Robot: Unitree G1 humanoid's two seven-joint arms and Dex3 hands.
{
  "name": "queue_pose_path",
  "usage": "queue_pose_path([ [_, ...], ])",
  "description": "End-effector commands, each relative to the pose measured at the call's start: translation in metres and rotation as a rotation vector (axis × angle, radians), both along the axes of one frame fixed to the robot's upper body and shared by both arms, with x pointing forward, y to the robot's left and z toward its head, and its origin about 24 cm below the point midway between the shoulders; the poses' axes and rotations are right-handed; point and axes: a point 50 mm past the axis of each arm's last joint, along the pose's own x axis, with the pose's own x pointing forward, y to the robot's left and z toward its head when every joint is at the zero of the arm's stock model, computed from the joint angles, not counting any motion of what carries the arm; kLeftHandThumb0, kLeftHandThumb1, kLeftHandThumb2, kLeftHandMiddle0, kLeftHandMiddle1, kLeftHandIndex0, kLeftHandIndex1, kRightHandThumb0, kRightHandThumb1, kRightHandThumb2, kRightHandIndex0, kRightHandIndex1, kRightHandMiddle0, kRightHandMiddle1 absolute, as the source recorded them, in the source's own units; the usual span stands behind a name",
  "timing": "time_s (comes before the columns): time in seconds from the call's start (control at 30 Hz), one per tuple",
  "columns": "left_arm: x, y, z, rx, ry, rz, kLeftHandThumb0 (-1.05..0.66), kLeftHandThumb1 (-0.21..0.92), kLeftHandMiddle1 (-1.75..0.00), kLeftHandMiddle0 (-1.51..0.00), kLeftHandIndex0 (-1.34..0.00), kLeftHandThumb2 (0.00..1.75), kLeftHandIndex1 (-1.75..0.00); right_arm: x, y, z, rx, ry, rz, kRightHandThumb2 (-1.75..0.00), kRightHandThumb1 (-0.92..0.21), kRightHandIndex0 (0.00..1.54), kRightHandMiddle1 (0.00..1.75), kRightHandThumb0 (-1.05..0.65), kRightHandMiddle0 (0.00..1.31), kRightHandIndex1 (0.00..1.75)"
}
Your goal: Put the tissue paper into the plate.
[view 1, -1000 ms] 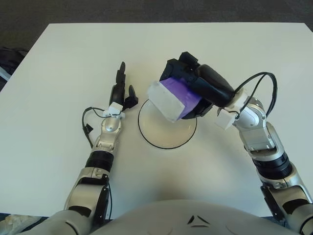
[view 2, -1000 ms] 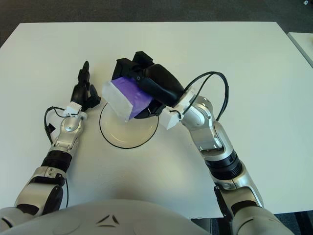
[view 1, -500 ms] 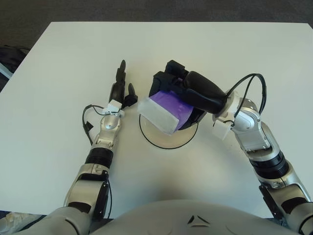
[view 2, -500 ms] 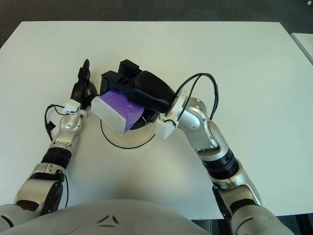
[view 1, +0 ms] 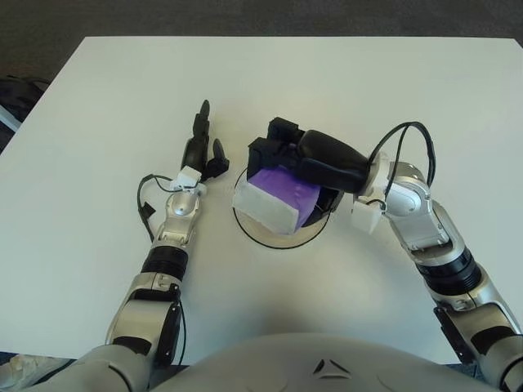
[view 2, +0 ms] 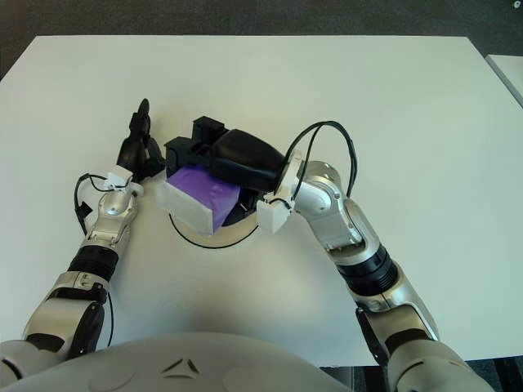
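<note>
A purple and white tissue pack (view 1: 276,197) is over the round white plate (view 1: 282,238) with a black rim, near the middle of the table. My right hand (view 1: 304,159) grips the pack from above, its black fingers curled over the pack's far side. The pack is tilted with its white end toward the front left and covers much of the plate. Whether it touches the plate cannot be told. My left hand (view 1: 203,149) shows just left of the plate with its fingers stretched out and nothing in them.
The white table (view 1: 106,98) spreads wide around the plate. Dark floor lies beyond its far edge. A black cable (view 1: 406,139) loops off my right wrist.
My right hand has carried the tissue pack down and toward me, from above the plate's far rim to low over the plate. The left hand has stayed where it was.
</note>
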Motion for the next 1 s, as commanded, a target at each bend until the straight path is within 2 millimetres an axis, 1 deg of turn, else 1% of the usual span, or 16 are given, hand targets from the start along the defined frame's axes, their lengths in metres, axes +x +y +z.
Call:
queue_pose_path([
  [0.0,-0.032,0.006,-0.060,-0.027,0.260,0.034,-0.91,0.92,0.00,0.00,0.00,1.10,0.00,-0.009,0.002,0.004,0.016,-0.029,0.039,-1.74,0.06,0.90,1.71,-0.01,0.68,1.75],
  [0.3,-0.033,0.004,-0.060,-0.059,0.263,0.045,-0.90,0.92,0.00,0.00,0.00,1.05,0.00,-0.010,0.001,0.004,-0.007,-0.084,0.043,-1.75,0.06,0.90,1.72,-0.01,0.68,1.75],
  [0.53,-0.033,0.003,-0.059,-0.064,0.259,0.053,-0.89,0.92,0.00,0.00,0.00,1.05,0.00,-0.008,0.000,0.005,-0.001,-0.135,0.003,-1.75,0.07,0.90,1.71,-0.01,0.69,1.75],
  [0.6,-0.032,0.001,-0.058,-0.064,0.257,0.054,-0.90,0.92,0.00,0.00,0.00,1.06,0.00,-0.008,0.000,0.006,-0.005,-0.167,-0.017,-1.70,0.03,0.87,1.68,-0.01,0.68,1.75],
  [0.63,-0.032,0.001,-0.057,-0.065,0.255,0.054,-0.90,0.92,0.00,0.00,0.00,1.07,0.00,-0.007,0.000,0.006,-0.009,-0.182,-0.025,-1.60,-0.06,0.79,1.68,-0.01,0.62,1.75],
  [0.67,-0.032,-0.001,-0.056,-0.068,0.249,0.053,-0.91,0.92,0.00,0.00,0.00,1.07,0.00,-0.008,-0.001,0.006,-0.019,-0.199,-0.032,-1.56,-0.09,0.76,1.68,-0.01,0.61,1.75],
  [0.77,-0.031,-0.009,-0.052,-0.087,0.219,0.043,-0.92,0.92,0.00,0.00,0.00,1.08,0.00,-0.009,-0.001,0.005,-0.079,-0.257,-0.043,-1.35,-0.28,0.61,1.70,-0.01,0.47,1.75],
  [0.8,-0.031,-0.012,-0.051,-0.096,0.209,0.039,-0.92,0.92,0.00,0.00,0.00,1.07,0.00,-0.009,-0.002,0.005,-0.102,-0.274,-0.044,-1.18,-0.45,0.46,1.67,-0.15,0.35,1.75],
  [0.83,-0.030,-0.020,-0.048,-0.114,0.195,0.040,-0.92,0.92,0.00,0.00,0.00,1.07,0.00,-0.010,-0.002,0.004,-0.141,-0.291,-0.041,-1.03,-0.62,0.29,1.64,-0.37,0.22,1.75],
  [0.87,-0.029,-0.025,-0.047,-0.125,0.188,0.043,-0.92,0.92,0.00,0.00,0.00,1.07,0.00,-0.010,-0.002,0.003,-0.164,-0.300,-0.038,-0.96,-0.73,0.19,1.27,-0.53,0.14,1.36],
  [0.9,-0.028,-0.028,-0.046,-0.143,0.180,0.052,-0.91,0.92,0.00,0.00,0.00,1.07,0.00,-0.010,-0.003,0.003,-0.193,-0.309,-0.036,-0.94,-0.77,0.15,1.12,-0.59,0.11,1.21],
  [0.93,-0.028,-0.029,-0.046,-0.155,0.175,0.059,-0.91,0.92,0.00,0.00,0.00,1.07,0.00,-0.010,-0.003,0.003,-0.212,-0.314,-0.035,-0.93,-0.82,0.09,0.81,-0.68,0.07,0.86],
  [0.97,-0.028,-0.028,-0.046,-0.160,0.173,0.064,-0.91,0.92,0.00,0.00,0.00,1.07,0.00,-0.010,-0.003,0.003,-0.221,-0.317,-0.035,-0.92,-0.86,0.06,0.61,-0.74,0.05,0.63],
])
